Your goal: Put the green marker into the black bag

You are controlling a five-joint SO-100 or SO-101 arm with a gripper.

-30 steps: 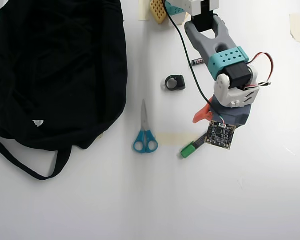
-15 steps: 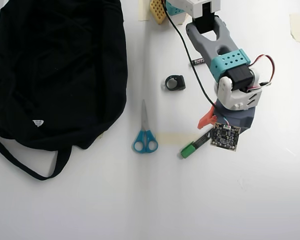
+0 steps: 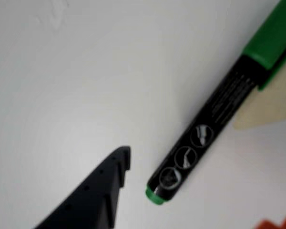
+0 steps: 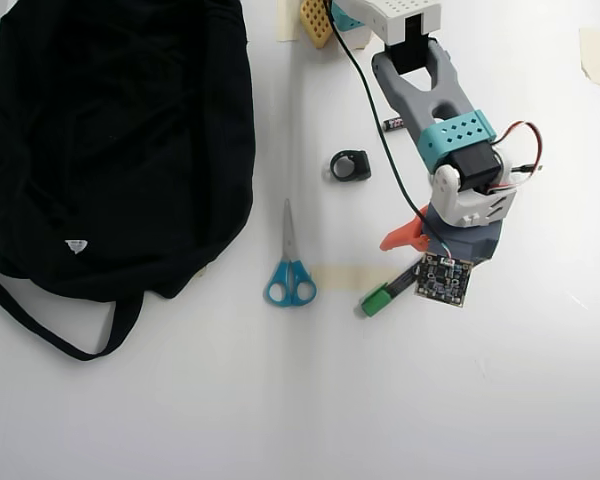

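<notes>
Wrist view: green marker (image 3: pixel 214 121) lying diagonally from upper right to lower centre of the frame, flat on the white table (image 3: pixel 86 71), small green end lowest. Dark fingertip (image 3: pixel 105 191) at lower left, just beside that end, not touching; sliver of orange finger (image 3: pixel 279 223) in the lower right corner. Marker between the two, so gripper (image 3: pixel 200 205) spread wide, nothing held.

Overhead view: marker (image 4: pixel 385 295) right of centre, barrel mostly hidden beneath the gripper (image 4: pixel 410 262). Black bag (image 4: pixel 120 140) filling the upper left, well apart. Blue-handled scissors (image 4: pixel 290 262) between marker and bag.

Risks, as judgement: closing near the barrel's very end, so likely tipping or slipping out; round barrel rolling away if one finger touches first; long carry past the scissors.
</notes>
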